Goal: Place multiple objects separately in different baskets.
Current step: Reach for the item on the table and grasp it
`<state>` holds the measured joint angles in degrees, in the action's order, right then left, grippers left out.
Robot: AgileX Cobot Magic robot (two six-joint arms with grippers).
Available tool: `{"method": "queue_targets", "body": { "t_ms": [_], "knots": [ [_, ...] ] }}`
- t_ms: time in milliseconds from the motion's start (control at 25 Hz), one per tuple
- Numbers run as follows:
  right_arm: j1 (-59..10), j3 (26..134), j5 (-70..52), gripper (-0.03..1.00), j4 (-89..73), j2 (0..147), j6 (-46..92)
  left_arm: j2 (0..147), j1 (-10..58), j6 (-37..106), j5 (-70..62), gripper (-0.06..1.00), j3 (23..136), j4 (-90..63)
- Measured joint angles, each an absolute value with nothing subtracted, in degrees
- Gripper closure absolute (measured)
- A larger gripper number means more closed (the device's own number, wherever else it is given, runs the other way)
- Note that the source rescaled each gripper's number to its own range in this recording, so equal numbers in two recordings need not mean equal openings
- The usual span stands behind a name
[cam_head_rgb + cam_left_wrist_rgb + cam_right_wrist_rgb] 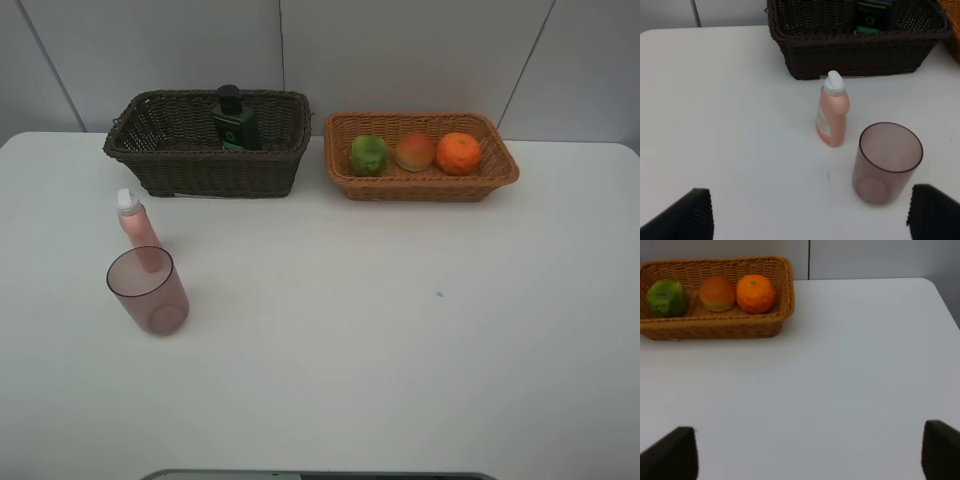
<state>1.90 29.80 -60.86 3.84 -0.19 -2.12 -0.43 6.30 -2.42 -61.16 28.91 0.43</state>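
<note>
The dark brown basket (160, 165) at the back left holds the dark bottle (233, 120), upright. Beside it, the tan basket (430, 185) holds the green fruit (368, 154), the red-yellow fruit (415, 151) and the orange (459, 153) in a row. The pink bottle (136, 226) stands on the table in front of the dark basket, with the translucent pink cup (150, 291) just nearer. Neither arm shows in the exterior view. My left gripper (810, 212) is open, its fingers framing the pink bottle (832, 117) and cup (886, 162) from a distance. My right gripper (807, 452) is open over bare table.
The white table (400, 330) ends at a wall behind the baskets. A small blue speck (438, 295) marks the table right of centre. The right table edge (940, 295) runs past the tan basket (720, 327).
</note>
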Motion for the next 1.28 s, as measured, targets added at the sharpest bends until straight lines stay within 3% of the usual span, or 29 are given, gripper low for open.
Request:
{"method": "queue_targets", "body": {
  "t_ms": [1280],
  "knots": [
    [1.9, 29.8, -60.86, 0.07, 2.9, -0.19, -2.12, -0.43, 6.3, -2.42, -61.16, -0.05, 28.91, 0.43]
  ]
}}
